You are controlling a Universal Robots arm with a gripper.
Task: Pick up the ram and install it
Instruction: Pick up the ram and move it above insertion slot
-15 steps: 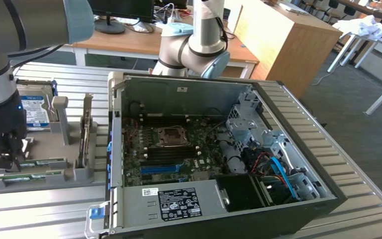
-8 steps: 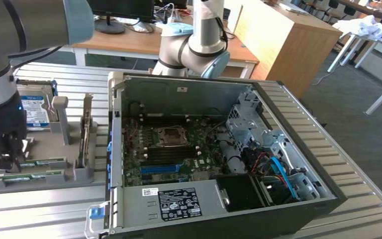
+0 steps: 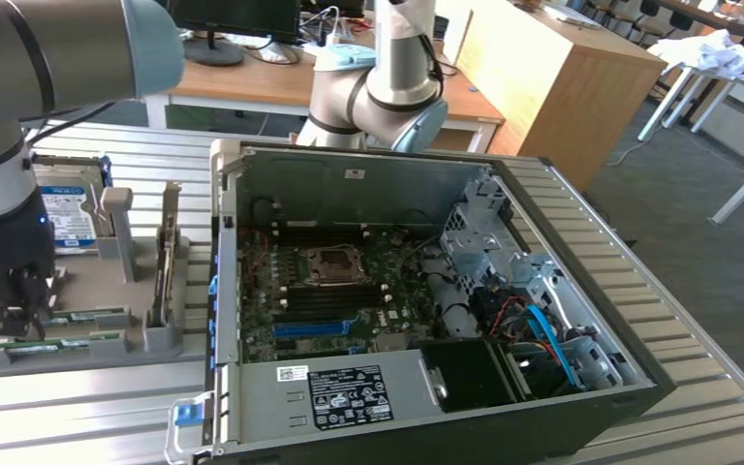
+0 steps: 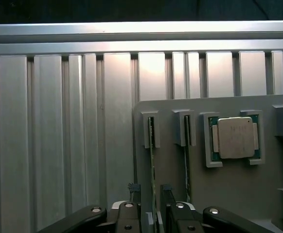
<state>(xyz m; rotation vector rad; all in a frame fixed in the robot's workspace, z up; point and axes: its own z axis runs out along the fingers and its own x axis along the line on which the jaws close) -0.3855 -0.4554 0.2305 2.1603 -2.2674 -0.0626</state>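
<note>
One ram stands on edge in a slot of the grey holder, exposing both flat faces, so the spread jaws straddle it without pinching yet.

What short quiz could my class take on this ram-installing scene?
1. True or false: the computer case lies open, with its motherboard showing.
2. What stands between the pincer's open fingers? A) a screwdriver B) a ram stick C) a cup
3. Fill in: in the wrist view, the grey holder carries ___ ram sticks on edge, beside the processor chip.
Key: 1 true; 2 B; 3 two.
</note>
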